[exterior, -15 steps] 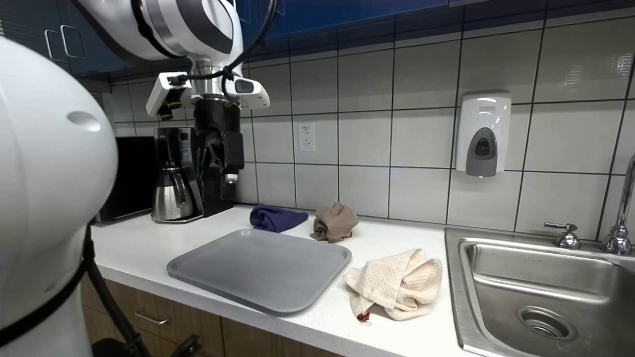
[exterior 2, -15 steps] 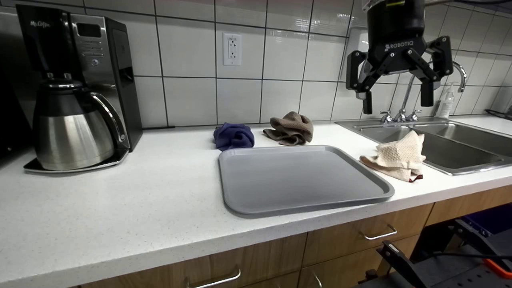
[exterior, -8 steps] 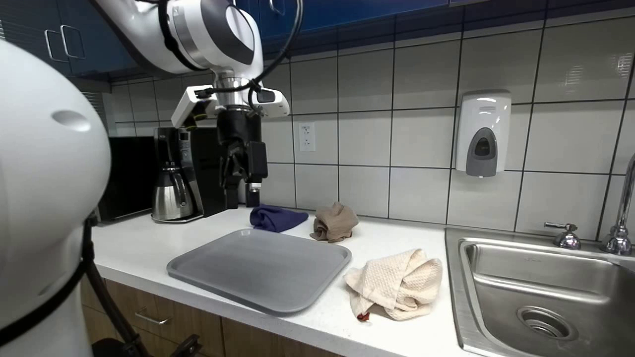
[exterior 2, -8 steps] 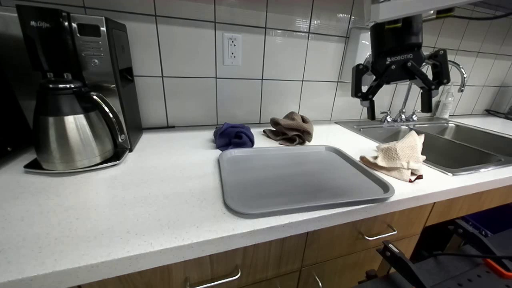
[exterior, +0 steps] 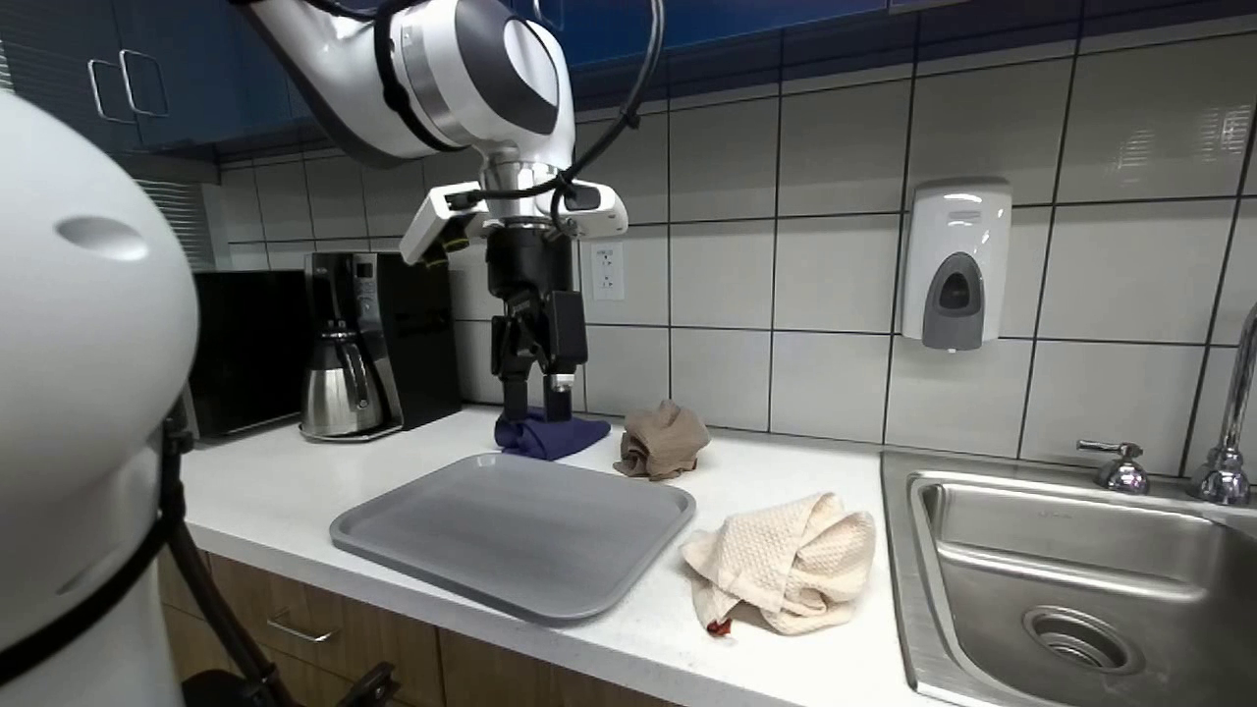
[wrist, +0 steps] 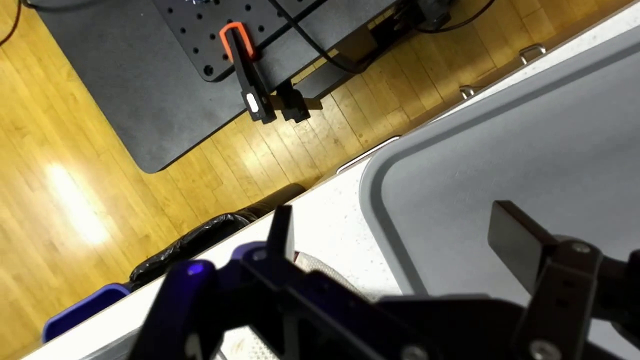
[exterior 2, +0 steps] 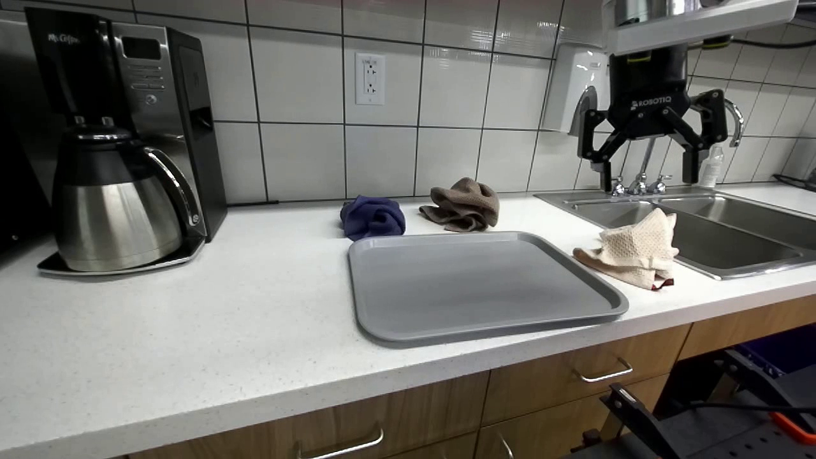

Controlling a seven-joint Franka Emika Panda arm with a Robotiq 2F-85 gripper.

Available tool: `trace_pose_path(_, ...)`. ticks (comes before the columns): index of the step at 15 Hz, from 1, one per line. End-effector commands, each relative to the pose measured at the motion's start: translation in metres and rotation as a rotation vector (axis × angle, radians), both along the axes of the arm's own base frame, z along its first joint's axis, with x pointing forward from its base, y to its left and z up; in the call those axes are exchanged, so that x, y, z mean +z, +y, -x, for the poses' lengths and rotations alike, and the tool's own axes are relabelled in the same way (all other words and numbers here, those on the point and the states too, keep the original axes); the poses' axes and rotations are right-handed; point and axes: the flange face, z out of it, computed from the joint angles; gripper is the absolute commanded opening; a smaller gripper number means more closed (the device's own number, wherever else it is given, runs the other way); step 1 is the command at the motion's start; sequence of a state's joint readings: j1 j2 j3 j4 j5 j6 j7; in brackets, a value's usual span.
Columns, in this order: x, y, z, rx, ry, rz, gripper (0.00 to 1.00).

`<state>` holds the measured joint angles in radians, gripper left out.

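A wall (exterior 2: 306,76) of pale glossy tiles backs a white speckled counter (exterior 2: 191,350). In an exterior view, a stainless-steel double-basin sink (exterior 2: 733,245) is recessed at right. A grey rectangular tray (exterior 2: 478,280) with rounded corners lies below centre. A black two-finger tool (exterior 2: 648,180), released, jaws spread wide, hangs at upper right. Below it in the frame, a crumpled cream waffle-weave cloth (exterior 2: 628,252) rests between tray and sink. A crumpled brown cloth (exterior 2: 465,204) and, to its left, a crumpled navy cloth (exterior 2: 373,217) lie beyond the tray's upper edge.
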<state>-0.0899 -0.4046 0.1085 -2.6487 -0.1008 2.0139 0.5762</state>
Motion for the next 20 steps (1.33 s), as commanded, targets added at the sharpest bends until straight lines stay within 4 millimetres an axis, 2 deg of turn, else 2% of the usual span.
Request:
trace_pose_path(1,0.002,-0.022,-0.009,-0.007,-0.021,0.031,1.00)
trace_pose_path(14,-0.004,-0.106,-0.021,-0.001,-0.141,0.079,1.00)
trace_pose_path(20,-0.019,-0.139,-0.031,0.028,-0.214,0.092,1.00)
